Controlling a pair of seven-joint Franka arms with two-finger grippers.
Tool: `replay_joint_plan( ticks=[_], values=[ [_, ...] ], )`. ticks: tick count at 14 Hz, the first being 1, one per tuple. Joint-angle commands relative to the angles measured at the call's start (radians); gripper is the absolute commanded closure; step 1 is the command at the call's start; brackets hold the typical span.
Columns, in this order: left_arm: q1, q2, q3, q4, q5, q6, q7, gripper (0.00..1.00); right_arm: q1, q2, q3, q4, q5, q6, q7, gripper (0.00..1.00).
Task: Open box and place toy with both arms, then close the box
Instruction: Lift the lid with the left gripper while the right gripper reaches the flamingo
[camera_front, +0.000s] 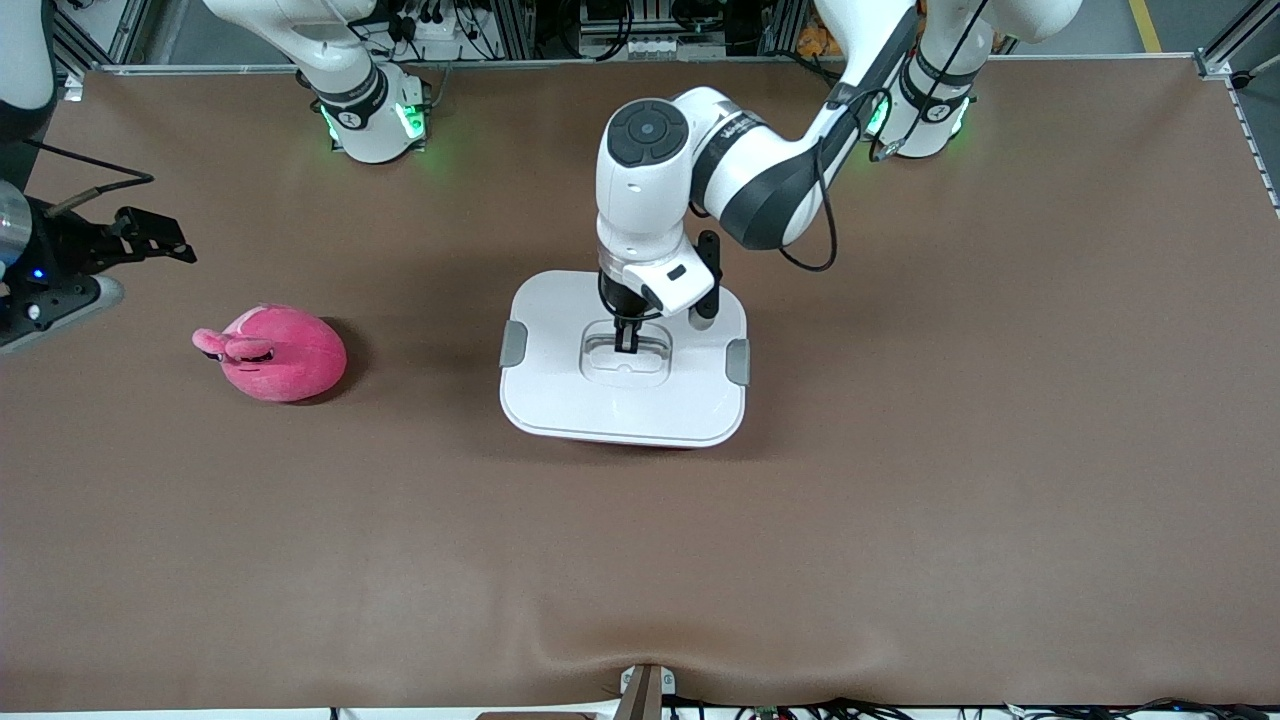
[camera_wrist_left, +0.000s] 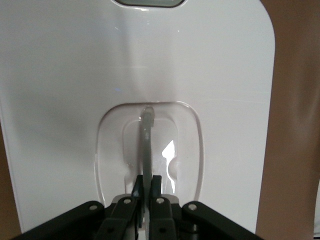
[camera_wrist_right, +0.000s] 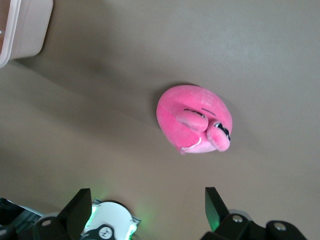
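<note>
Box (camera_front: 620, 400), a rounded-rectangular translucent pink plastic tub, is sitting mid-table under its white lid (camera_front: 560, 340), with only a sliver of pink wall showing at the edge nearest the front camera. Grey side clips are sitting on the two short ends of the lid: one (camera_front: 513, 344) toward the right arm's end, one (camera_front: 738, 361) toward the left arm's end.

Left pincer (camera_front: 626, 341) is standing down in the lid's recessed centre, fingers pinched shut on the thin upright handle (camera_wrist_left: 147, 145); the left wrist view is showing the strip squeezed between both pads, with no gap.

Step in hand, as judged: lifting the lid off. Notes for doing it well:
- Pulling straight up, slowly; the grip is narrow, so a tilted pull is likely to twist the strip out of the pads.
- Whether the clips are latched cannot be told; if the tub is rising with the lid, stopping.
- Carrying the lid clear toward the left arm's end, keeping the opening free.

Round magenta-pink plush toy (camera_front: 280, 353) is lying on the brown table (camera_front: 900, 500), well apart from the box, toward the right arm's end. Right pincer (camera_front: 140, 240) is waiting above the table near the toy, farther from the front camera than the toy's spot, fingers spread wide and holding nothing.
</note>
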Motion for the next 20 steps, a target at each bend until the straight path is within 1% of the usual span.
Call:
replay_joint_plan(
  ticks=[1, 4, 7, 11, 13, 15, 18, 20],
  values=[
    [0.003, -0.056, 0.029, -0.011, 0.021, -0.011, -0.01, 1.0, -0.002, 0.0, -0.003, -0.044, -0.001, 0.045, -0.118, 0.0],
    [0.022, -0.102, 0.042, -0.013, 0.036, -0.048, 0.039, 1.0, -0.003, 0.029, -0.003, -0.056, -0.01, 0.062, -0.224, 0.0],
    [0.094, -0.171, 0.037, -0.019, 0.05, -0.083, 0.12, 1.0, -0.011, 0.069, -0.003, -0.056, -0.013, 0.088, -0.326, 0.0],
    [0.202, -0.229, 0.028, -0.027, 0.024, -0.173, 0.338, 1.0, -0.014, 0.09, -0.003, -0.064, -0.024, 0.101, -0.381, 0.0],
    [0.268, -0.248, 0.029, -0.036, -0.022, -0.204, 0.46, 1.0, -0.009, 0.091, -0.003, -0.09, -0.048, 0.139, -0.422, 0.0],
    [0.334, -0.257, 0.029, -0.037, -0.042, -0.256, 0.591, 1.0, -0.008, 0.091, -0.003, -0.101, -0.056, 0.156, -0.461, 0.0],
    [0.426, -0.26, 0.029, -0.04, -0.062, -0.317, 0.747, 1.0, -0.009, 0.084, -0.003, -0.168, -0.059, 0.223, -0.539, 0.0],
    [0.482, -0.271, 0.029, -0.065, -0.062, -0.341, 0.865, 1.0, -0.006, 0.086, -0.003, -0.185, -0.059, 0.248, -0.557, 0.0]
  ],
)
